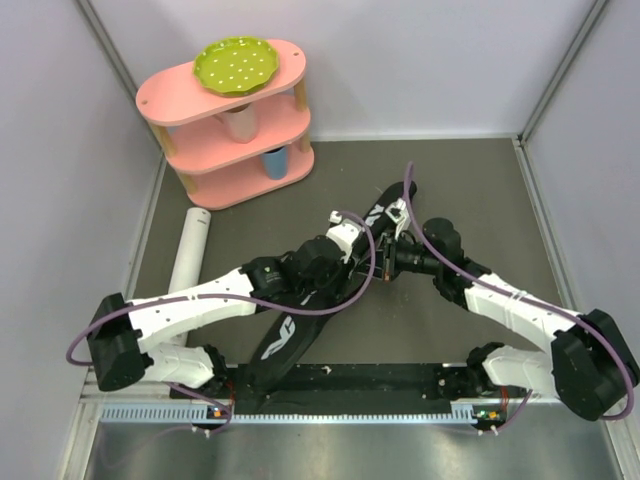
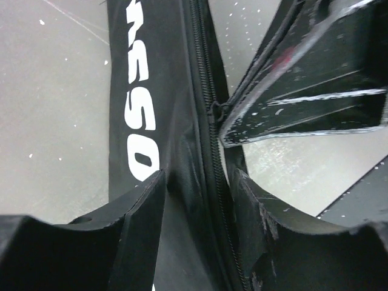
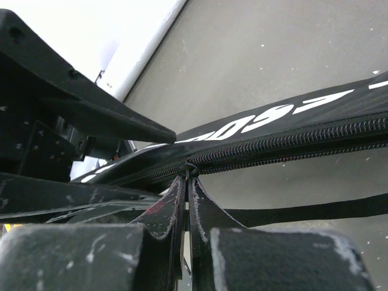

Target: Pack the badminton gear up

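Note:
The black bag [image 1: 285, 335] with white lettering lies diagonally on the grey table, its zipper edge [image 2: 209, 79] facing the arms. My left gripper [image 1: 362, 248] straddles that edge, and its jaws [image 2: 197, 188] are half open and closing on the bag fabric beside the zipper. My right gripper [image 1: 386, 262] is shut on the small zipper pull [image 3: 191, 170], and it shows in the left wrist view holding the pull [image 2: 218, 111]. The bag also shows in the right wrist view [image 3: 291, 121]. A long white tube [image 1: 188, 255] lies on the table left of the bag. No rackets or shuttlecocks are in view.
A pink three-tier shelf [image 1: 230, 150] stands at the back left with a green dotted plate [image 1: 233, 62] on top and cups on its lower tiers. Grey walls close in the table on the left, back and right.

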Available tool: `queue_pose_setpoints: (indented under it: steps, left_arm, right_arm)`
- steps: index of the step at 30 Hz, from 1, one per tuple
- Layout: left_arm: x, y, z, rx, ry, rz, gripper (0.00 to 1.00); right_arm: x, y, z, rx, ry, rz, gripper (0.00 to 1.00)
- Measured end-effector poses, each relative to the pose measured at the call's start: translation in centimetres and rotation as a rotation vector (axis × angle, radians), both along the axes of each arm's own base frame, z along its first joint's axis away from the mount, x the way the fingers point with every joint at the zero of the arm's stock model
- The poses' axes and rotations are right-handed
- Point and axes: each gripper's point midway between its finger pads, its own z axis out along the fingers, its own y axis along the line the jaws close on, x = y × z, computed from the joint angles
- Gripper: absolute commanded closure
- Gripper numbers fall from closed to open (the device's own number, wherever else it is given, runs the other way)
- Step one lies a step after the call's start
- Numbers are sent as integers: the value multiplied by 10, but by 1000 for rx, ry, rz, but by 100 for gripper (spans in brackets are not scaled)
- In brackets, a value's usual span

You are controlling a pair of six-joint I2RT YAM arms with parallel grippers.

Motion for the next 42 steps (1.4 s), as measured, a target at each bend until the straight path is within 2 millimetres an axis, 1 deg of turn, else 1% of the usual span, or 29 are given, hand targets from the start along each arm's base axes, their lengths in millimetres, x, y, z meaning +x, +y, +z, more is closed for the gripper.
queue_pose_setpoints:
  steps: [1, 3, 4, 6, 7, 12, 16, 20, 24, 27, 30, 33, 35, 42]
  left_arm:
    - [1, 2, -4, 19, 0, 1, 60]
    - [2, 3, -9, 44, 0, 2, 71]
    - [3, 3, -11, 49, -1, 4, 85]
    - [3, 2, -11, 55, -4, 6, 98]
    - [4, 2, -11, 58, -6, 7, 100]
    - [4, 3, -10, 65, -15, 8, 100]
    - [0, 11, -1, 61, -31, -5, 100]
    - [-13, 22, 7, 32, -36, -48, 100]
    - [-27, 37, 12, 7, -30, -76, 100]
    - [-34, 49, 16, -13, -43, -79, 100]
    - [-40, 61, 19, -30, -56, -78, 100]
    - [-44, 69, 22, -38, -63, -78, 100]
    - [-46, 73, 22, -39, -64, -78, 100]
    - [-51, 78, 21, -45, -71, -93, 100]
  right_arm:
    - [-1, 0, 0, 0, 3, -1, 100]
    - [-1, -1, 1, -2, 6, -5, 100]
    - [-2, -2, 1, -5, 8, -9, 100]
    - [-2, -4, -1, -14, 14, -20, 100]
    - [-2, -4, -1, -19, 14, -24, 100]
    - [6, -11, -2, -87, 1, -78, 100]
    - [19, -21, 2, -158, -45, -145, 100]
    - [33, -32, 4, -230, -86, -212, 100]
    - [46, -45, 3, -308, -115, -279, 100]
    - [57, -54, 0, -349, -115, -323, 100]
    - [72, -69, -6, -393, -101, -386, 100]
    - [86, -83, -12, -434, -86, -443, 100]
    - [99, -96, -16, -464, -74, -491, 100]
    - [126, -135, -32, -534, -23, -603, 100]
